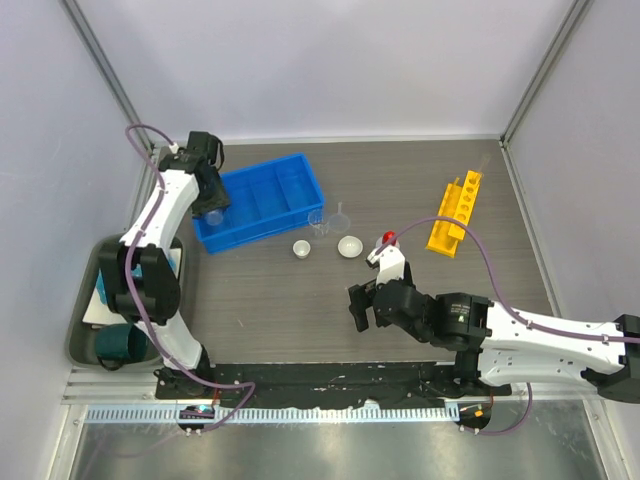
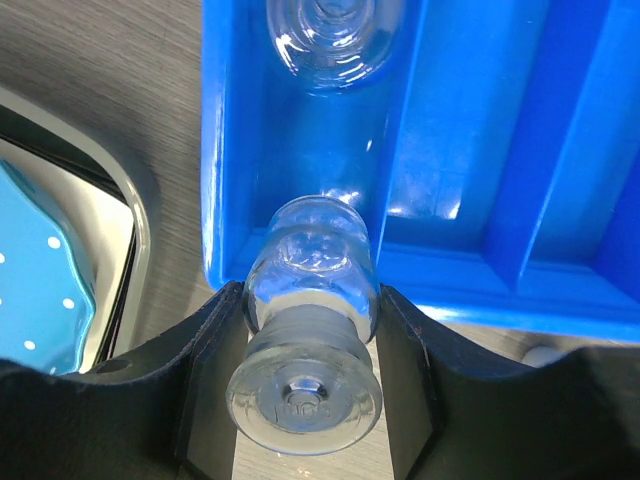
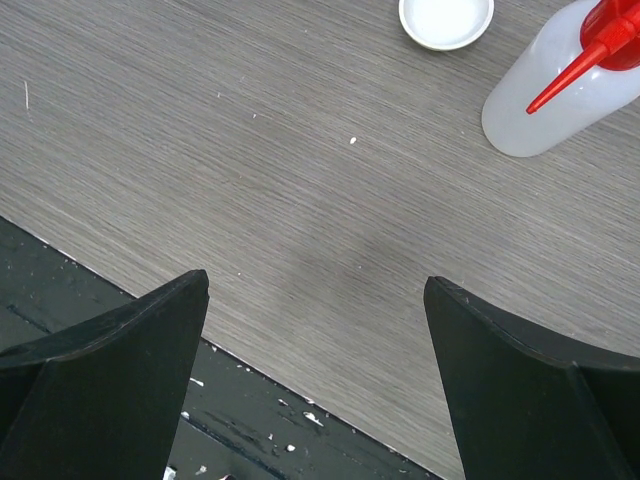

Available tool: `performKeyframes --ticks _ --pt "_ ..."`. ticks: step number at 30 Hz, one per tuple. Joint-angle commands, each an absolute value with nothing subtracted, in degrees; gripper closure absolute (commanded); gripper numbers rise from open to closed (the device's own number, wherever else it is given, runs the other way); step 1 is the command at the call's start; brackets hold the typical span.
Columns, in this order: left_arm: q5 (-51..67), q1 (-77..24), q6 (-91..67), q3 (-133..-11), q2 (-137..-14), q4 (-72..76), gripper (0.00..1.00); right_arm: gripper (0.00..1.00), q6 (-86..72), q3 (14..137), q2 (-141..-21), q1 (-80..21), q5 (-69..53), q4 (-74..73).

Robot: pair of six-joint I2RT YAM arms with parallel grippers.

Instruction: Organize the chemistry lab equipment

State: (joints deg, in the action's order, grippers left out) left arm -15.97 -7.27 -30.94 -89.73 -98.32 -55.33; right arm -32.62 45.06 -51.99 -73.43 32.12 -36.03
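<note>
Left wrist: held vial sides covered by jaws, upper vial cut by top edge, plate cut at left. Right wrist: dish and bottle both run off frame. Top view: mug partly behind left arm, rack contents too small to tell.

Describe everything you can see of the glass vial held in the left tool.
The glass vial is small, clear and colourless, with a thick round base bearing faint embossing and a rounded body. It looks empty and unbroken. The left tool is shut on it, black fingers pressing both sides, base toward the wrist camera, far end over the corner compartment of the blue bin. Whether it touches the bin is unclear. A second glass piece lies further along that compartment.
</note>
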Motion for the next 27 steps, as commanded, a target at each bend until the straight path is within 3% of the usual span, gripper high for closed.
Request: performKeyframes --ticks 1,27 --pt "-14.2 -5.7 -29.8 -91.4 -101.4 -52.4 1.00 0.05 -33.8 45.0 -51.6 -73.8 32.3 -33.8" --pt "-15.3 -2.7 -31.5 -88.8 -112.1 -48.9 0.99 0.05 -33.3 43.9 -51.9 -73.8 33.0 -32.8"
